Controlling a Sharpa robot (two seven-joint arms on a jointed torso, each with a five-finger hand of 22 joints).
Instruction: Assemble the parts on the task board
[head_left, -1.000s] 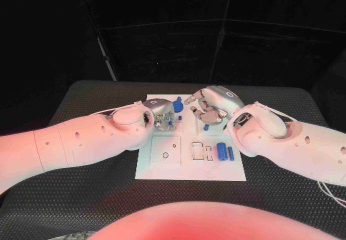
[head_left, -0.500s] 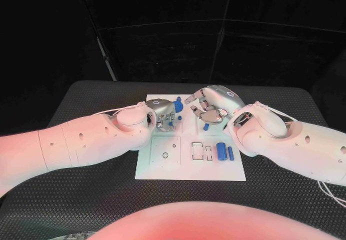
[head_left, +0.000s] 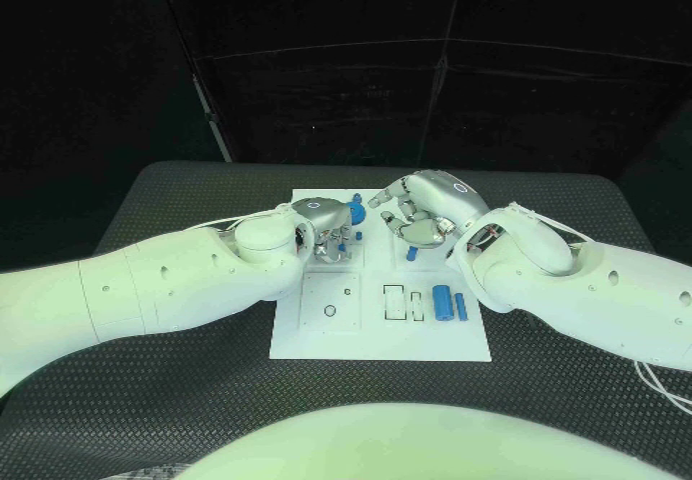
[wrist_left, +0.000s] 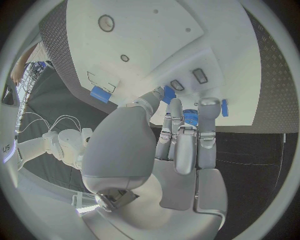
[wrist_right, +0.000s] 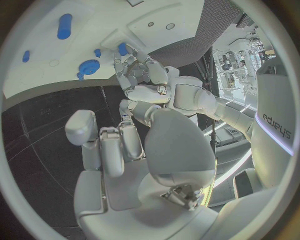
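The left hand (head_left: 325, 225) and right hand (head_left: 421, 218) cover the far half of the task board (head_left: 375, 345), hiding the seats beneath them. A small blue part (wrist_left: 190, 119) at the left fingers (wrist_left: 185, 145) is partly masked, and whether they grip it cannot be told.

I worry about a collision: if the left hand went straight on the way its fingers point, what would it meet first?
Probably the small blue part at the left hand's fingers, then the task board; depth is unclear.
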